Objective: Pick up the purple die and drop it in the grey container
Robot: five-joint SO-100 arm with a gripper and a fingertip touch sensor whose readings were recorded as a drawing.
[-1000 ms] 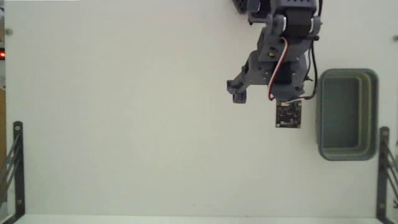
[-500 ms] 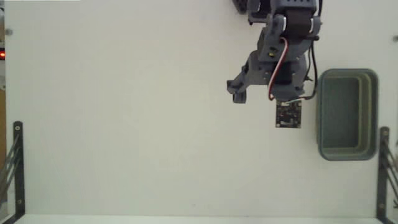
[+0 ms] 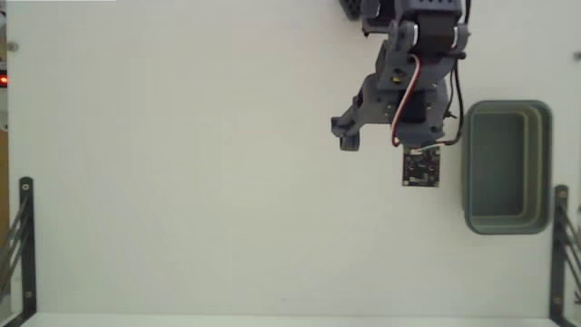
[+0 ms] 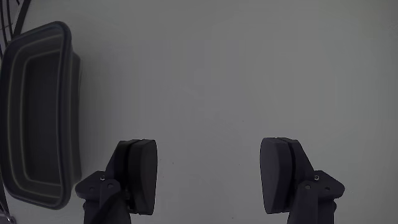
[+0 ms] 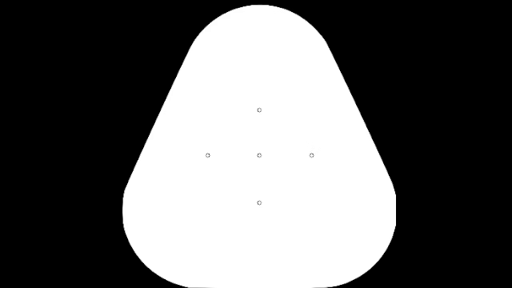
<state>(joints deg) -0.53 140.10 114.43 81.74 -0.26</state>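
Your white surface (image 3: 182, 163) fills the fixed view, with black metal brackets (image 3: 22, 241) at its lower corners. The arm (image 3: 413, 64) reaches in from the top edge, a red, white and black cable looping down its side.

The grey container (image 3: 541, 163), a rounded rectangular tub with a thick rim, sits just to the right of the tool in the fixed view, apart from it. In the wrist view the same tub (image 4: 71, 93) lies to the left of the tool, up along the left edge, and what shows of its inside holds nothing.

Your tool (image 4: 211, 177) is released: in the wrist view the two dark fingers (image 4: 142, 174) stand wide apart with only bare surface between them.

A small black circuit board (image 3: 421, 167) hangs at the arm's lower end.

The purple die shows in neither view.
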